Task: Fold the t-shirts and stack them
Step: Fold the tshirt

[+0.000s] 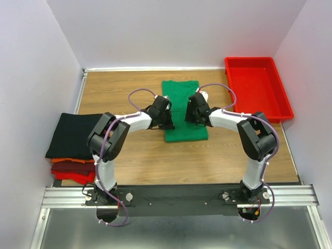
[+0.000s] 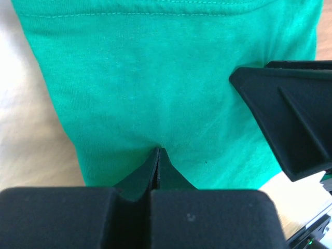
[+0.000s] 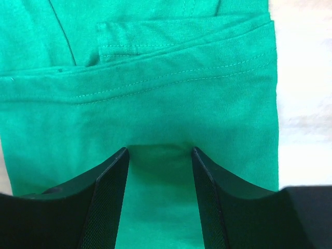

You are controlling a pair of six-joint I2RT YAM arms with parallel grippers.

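Note:
A bright green t-shirt [image 1: 184, 104] lies in the middle of the table, folded into a long strip. My left gripper [image 1: 168, 123] is at the strip's left edge. In the left wrist view it [image 2: 158, 151] is shut, tips together and pinching the green cloth [image 2: 155, 78]. My right gripper [image 1: 193, 117] is over the strip, well in from its right edge. In the right wrist view it [image 3: 160, 150] is open, both fingertips pressed down on the shirt [image 3: 155, 93] with a small bulge of cloth between them. Folded black [image 1: 72, 135], orange [image 1: 70, 160] and red [image 1: 72, 175] t-shirts are stacked at the table's left edge.
A red plastic tray [image 1: 248, 59] stands at the back right corner. White walls close the table on the left, back and right. The right gripper's black body [image 2: 290, 119] shows close by in the left wrist view.

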